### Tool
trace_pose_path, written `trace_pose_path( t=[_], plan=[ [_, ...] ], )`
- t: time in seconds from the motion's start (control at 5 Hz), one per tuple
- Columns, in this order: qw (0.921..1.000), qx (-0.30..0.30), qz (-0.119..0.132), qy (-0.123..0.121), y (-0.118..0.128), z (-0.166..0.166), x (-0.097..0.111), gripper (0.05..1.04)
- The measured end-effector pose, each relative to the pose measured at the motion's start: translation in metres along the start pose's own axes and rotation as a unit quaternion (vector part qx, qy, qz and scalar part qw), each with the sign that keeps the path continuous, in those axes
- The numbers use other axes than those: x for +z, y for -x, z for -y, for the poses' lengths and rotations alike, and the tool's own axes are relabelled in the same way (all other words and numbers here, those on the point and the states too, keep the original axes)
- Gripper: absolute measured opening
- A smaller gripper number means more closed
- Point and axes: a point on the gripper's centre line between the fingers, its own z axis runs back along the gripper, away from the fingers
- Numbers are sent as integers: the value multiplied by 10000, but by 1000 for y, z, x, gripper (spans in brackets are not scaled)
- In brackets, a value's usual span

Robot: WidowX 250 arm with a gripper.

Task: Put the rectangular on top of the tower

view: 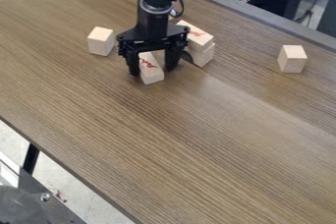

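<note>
A: Gripper (pixel 154 68)?
B: Fingers wide, astride the rectangular block (pixel 152 74): pale wood, red scrawl on top, lying on the streaky wood-grain table (pixel 171 134). Finger contact unclear.
A: Tower (pixel 199 40)?
B: Squared wooden blocks, two layers visible, beside the gripper, which partly hides them. Arm cut off above.

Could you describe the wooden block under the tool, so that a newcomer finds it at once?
On the brown table, look for the black tool. The pale, oblong block lies between its fingers. Its top bears a red mark, like the upper block of the neighbouring stack, but this one rests directly on the table.
</note>
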Motion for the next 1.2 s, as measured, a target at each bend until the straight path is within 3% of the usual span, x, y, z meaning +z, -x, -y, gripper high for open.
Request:
trace_pose_path(
  t=[0.2, 0.4, 0.6, 0.8, 1.2],
  plan=[
    [9999, 139, -49, -45, 0, -4, -1, 673],
    [9998, 162, -72, -47, 1, -5, -1, 562],
    [9992, 404, -53, 61, 3, -1, 13, 562],
    [9941, 1078, 56, 99, -5, 11, 49, 562],
    [9879, 1473, 97, 472, -2, 46, 80, 562]
  ],
)
